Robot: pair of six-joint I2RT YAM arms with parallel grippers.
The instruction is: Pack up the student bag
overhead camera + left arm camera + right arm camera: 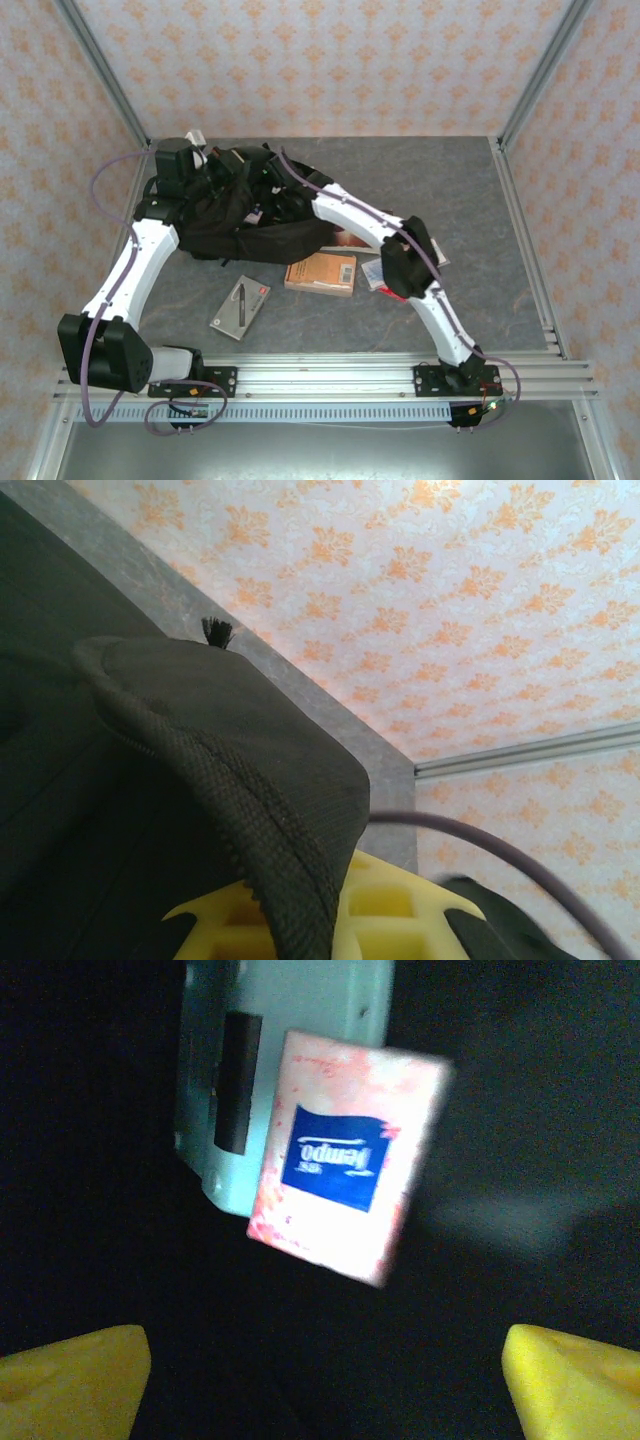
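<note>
A black bag [235, 215] lies on the table [450, 200]. The left gripper [310, 920] pinches the bag's fabric rim. Inside the bag, the right gripper [320, 1380] hangs wide open, apart from a tissue pack [345, 1165] overlapping a pale box [285, 1020]. A brown book [320, 273] lies just beside the bag.

The right side of the bench [480, 200], up to the back corner, lies bare and gives a gripper free passage. The student bag [230, 230] fills the back left, hemmed by the left arm [140, 260] on one side and the right arm [355, 212] reaching in from the other. In front of it a brown book [320, 273] and a grey case [240, 307] lie apart, with a bare gap between them.

Inside the bag, a tissue pack [345, 1165] overlapping a pale box [290, 1020] lies ahead of the right gripper [320, 1380], whose fingers are spread wide. Dark free room lies to their right. A fold of bag fabric is clamped in the left gripper [310, 920].
</note>
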